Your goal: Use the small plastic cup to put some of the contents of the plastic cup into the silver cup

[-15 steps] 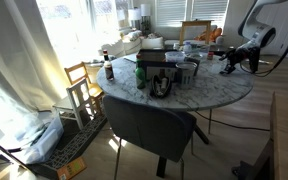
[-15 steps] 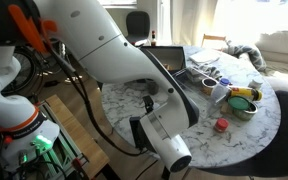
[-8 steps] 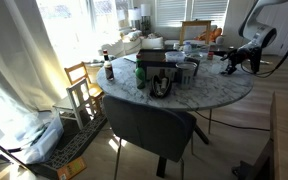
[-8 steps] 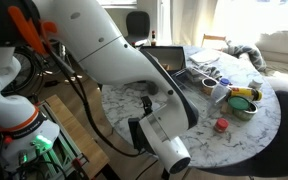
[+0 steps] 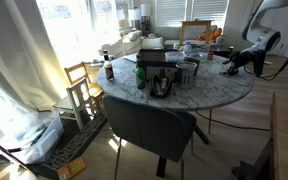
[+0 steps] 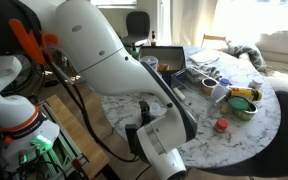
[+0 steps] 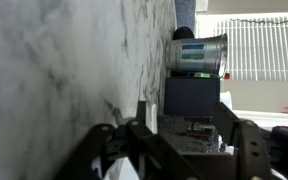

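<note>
The wrist view is turned on its side, so the marble desk (image 7: 54, 60) fills the left part like a wall. The silver cup (image 7: 199, 52) is seen standing on it, far ahead of the hand (image 7: 176, 135). Something green shows on the cup, but it cannot be told whether it is inside or only mirrored. A black box (image 7: 191, 98) is placed just beside the silver cup, between it and the hand.

The fingers (image 7: 102, 148) of the hand are dark, blurred and cut off by the lower edge. They are spread wide, and nothing is held between them.

In an exterior view the hand (image 5: 231, 64) is seen over the edge of the desk (image 5: 219, 95), well apart from the group of things in the middle. These things are clear enough to be named there.

In an exterior view the white arm (image 6: 104, 60) covers much of the picture, and the hand is seen at the lower middle. A pale plastic cup (image 6: 218, 93) stands on the desk (image 6: 199, 140) beside a bowl (image 6: 242, 108). A small red thing (image 6: 221, 125) is near them; its shape is not clear. How far these are from the silver cup cannot be told.
</note>
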Available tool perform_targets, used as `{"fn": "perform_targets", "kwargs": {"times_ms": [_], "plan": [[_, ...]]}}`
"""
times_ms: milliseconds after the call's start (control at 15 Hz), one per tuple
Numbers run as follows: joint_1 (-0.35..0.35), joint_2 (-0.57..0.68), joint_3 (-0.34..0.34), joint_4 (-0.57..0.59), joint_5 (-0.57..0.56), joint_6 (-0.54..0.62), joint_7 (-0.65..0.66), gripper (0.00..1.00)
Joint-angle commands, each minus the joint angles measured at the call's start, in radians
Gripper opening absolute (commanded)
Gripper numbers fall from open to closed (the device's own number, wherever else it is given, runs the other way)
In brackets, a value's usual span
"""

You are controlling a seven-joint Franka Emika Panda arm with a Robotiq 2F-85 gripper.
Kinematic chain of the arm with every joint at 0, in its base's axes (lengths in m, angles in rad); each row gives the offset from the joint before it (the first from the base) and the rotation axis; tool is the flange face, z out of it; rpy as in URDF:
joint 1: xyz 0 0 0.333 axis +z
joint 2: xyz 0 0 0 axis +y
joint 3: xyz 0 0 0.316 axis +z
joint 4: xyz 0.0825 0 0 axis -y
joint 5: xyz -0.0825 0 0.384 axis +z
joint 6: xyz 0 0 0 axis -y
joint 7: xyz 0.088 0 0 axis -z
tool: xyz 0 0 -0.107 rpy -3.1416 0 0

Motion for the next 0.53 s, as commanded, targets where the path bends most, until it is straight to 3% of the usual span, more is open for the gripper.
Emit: {"fn": "perform_targets", "kwargs": {"times_ms": [0,267,467], "plan": [[-0.025,0.068,0.007,0.026,0.025,0.004,-0.051,0.72],[-0.036,0.076,0.006,0.028,0.064,0.001,-0.077,0.75],[-0.042,0.083,0.007,0.030,0.084,-0.003,-0.097,0.68]]}}
